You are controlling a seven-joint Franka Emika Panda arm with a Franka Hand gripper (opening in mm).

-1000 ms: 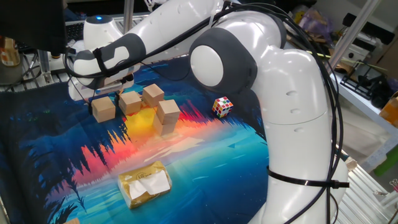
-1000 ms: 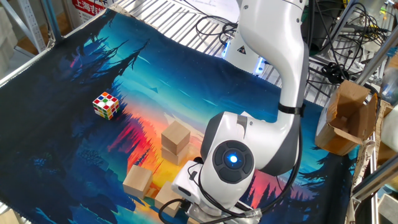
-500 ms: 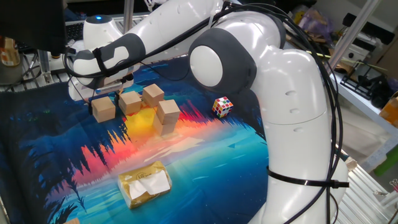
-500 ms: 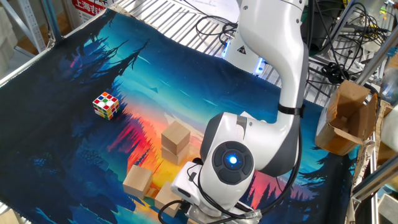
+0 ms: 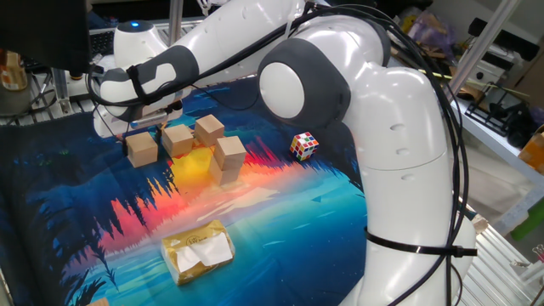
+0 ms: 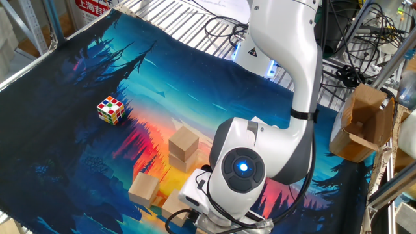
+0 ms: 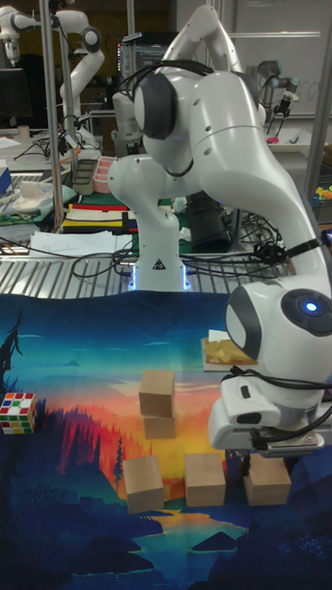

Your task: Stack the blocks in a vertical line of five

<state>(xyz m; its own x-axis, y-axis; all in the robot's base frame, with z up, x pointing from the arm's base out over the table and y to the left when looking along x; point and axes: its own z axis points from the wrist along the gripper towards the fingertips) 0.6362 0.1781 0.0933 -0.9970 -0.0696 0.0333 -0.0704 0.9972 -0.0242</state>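
Five tan blocks lie on the printed mat. Two are stacked, the upper block [image 5: 229, 151] [image 7: 157, 392] [image 6: 184, 141] slightly twisted on the lower block [image 5: 226, 172] [image 7: 160, 426]. Three singles sit behind the stack: a block [image 5: 209, 129] [image 7: 143, 482], a middle block [image 5: 178, 140] [image 7: 205, 479], and an end block [image 5: 142, 150] [image 7: 268, 481]. My gripper [image 5: 144, 131] [image 7: 242, 467] hangs right over the end block, fingers spread about its width and low at its top edge, looking open. In the other fixed view the wrist hides the fingers and that block.
A multicoloured puzzle cube [image 5: 304, 145] [image 6: 110, 109] [image 7: 17, 411] sits apart from the blocks. A yellowish wrapped packet [image 5: 198, 251] [image 7: 224, 352] lies on the mat. My own arm arches over the mat. A cardboard box [image 6: 361, 123] stands beyond the mat's edge.
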